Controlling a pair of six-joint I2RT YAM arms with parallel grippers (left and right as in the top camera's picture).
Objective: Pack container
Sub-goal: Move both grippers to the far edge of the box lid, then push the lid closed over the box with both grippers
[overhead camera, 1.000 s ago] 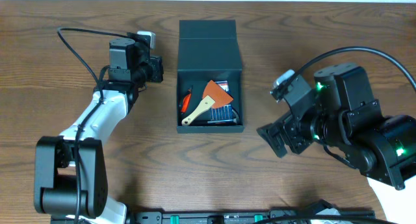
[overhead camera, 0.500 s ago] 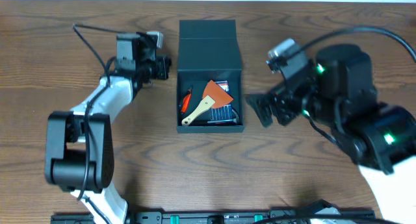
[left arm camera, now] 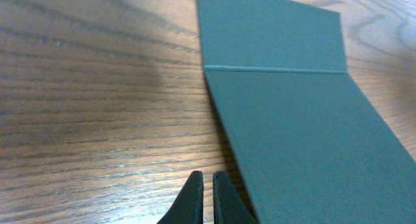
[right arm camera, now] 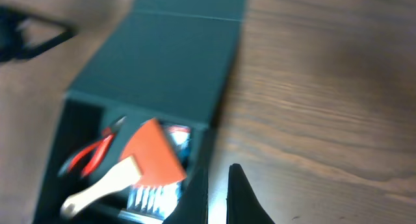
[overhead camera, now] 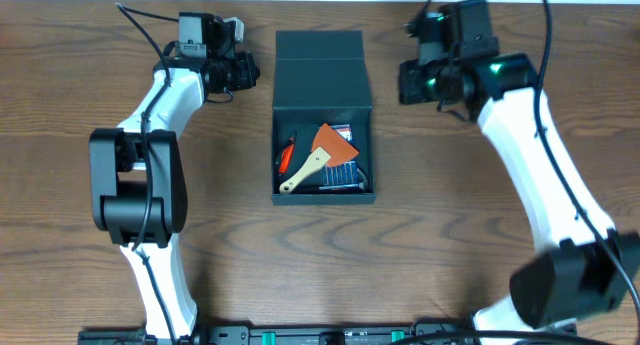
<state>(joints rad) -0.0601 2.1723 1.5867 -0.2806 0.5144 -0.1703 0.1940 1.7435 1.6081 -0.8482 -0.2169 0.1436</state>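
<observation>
Brown wood table (overhead camera: 220, 245), seen from above; 1 box in the middle, 2 grippers, 1 each side of it. Left gripper (overhead camera: 248, 73) sits at 9 o'clock of the lid, just beside its edge, low over the wood, fingers clenched together w/ nothing btwn them. Centre: 1 dark green box (overhead camera: 322, 85), open, lid flap folded back toward 12 o'clock, tray toward 6. Inside, L to R: 1 pair red-handled pliers (overhead camera: 284, 155), 1 orange scraper (overhead camera: 325, 150) w/ pale wood handle pointing approx 7 o'clock, 1 blue-striped item (overhead camera: 343, 173) partly under the blade. Right gripper (overhead camera: 405, 84) is at 3 o'clock of the lid, near but apart, clenched, holding nothing that shows; its wrist view is blurred.
</observation>
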